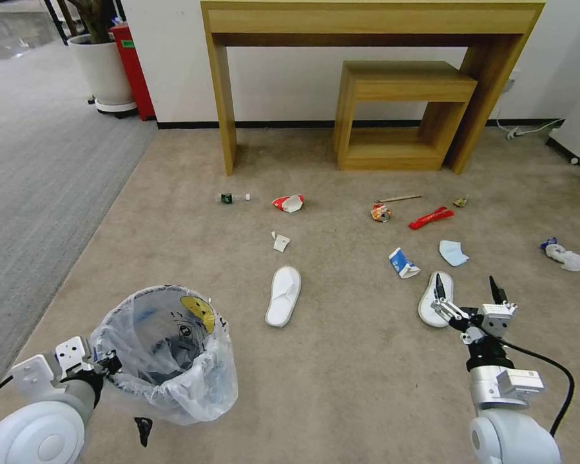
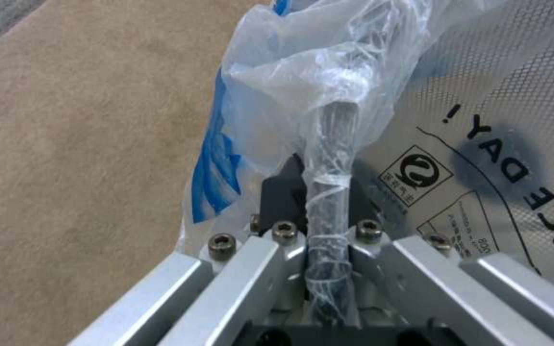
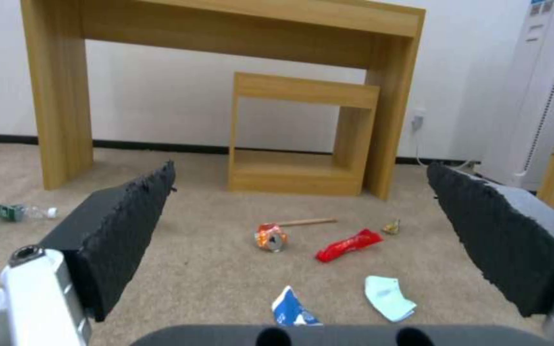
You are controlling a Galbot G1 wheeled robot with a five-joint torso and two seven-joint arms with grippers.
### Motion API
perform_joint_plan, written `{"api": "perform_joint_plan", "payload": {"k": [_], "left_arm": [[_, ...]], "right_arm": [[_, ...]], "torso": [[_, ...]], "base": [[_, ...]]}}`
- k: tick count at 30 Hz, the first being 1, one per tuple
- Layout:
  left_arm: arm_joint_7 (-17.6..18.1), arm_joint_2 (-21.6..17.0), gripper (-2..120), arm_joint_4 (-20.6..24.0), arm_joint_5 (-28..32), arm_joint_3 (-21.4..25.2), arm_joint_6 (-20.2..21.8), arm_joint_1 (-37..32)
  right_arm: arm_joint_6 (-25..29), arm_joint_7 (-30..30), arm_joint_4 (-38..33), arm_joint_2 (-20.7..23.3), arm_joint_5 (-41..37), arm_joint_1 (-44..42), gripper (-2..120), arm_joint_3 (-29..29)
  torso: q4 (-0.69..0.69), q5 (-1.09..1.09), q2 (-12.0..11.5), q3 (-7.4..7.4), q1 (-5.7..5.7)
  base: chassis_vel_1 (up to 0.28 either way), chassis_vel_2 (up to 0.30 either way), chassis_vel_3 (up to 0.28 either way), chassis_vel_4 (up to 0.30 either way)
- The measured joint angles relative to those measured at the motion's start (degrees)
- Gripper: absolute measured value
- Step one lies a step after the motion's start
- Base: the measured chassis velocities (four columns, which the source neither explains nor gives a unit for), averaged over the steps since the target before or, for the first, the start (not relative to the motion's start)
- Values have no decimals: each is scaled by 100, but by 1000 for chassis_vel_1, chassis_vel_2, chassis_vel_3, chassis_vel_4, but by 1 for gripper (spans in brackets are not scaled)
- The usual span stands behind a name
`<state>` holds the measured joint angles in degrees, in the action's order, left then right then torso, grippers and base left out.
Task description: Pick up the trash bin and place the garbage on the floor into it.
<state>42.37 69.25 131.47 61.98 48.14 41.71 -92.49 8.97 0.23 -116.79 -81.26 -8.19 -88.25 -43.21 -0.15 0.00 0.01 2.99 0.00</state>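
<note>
Gripping the trash bin (image 1: 164,354) by its rim, left pincer (image 2: 328,230) clamped there low beside the robot, right pincer (image 1: 468,298) spread wide above a slipper (image 1: 435,299), needing a move forward toward the litter next.

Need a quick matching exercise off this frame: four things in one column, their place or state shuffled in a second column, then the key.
Things:
1. trash bin
2. right gripper
3. red wrapper
4. small bottle

Places or states:
A. lying on the floor near the left leg of the wooden desk
B. open, empty, hovering over a white slipper
C. rim clamped by the left gripper
D. lying on the carpet just right of the crushed orange packet

Pairs: 1-C, 2-B, 3-D, 4-A
</note>
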Motion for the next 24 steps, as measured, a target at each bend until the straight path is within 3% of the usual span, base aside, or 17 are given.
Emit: {"api": "perform_joint_plan", "payload": {"k": [24], "left_arm": [[0,7,1,-119,-28,-30,-24,77]], "right_arm": [[15,-12,150,-22,6,89,100,55]], "torso": [[0,0,0,0,0]], "base": [[-69,70,75,-68]]}}
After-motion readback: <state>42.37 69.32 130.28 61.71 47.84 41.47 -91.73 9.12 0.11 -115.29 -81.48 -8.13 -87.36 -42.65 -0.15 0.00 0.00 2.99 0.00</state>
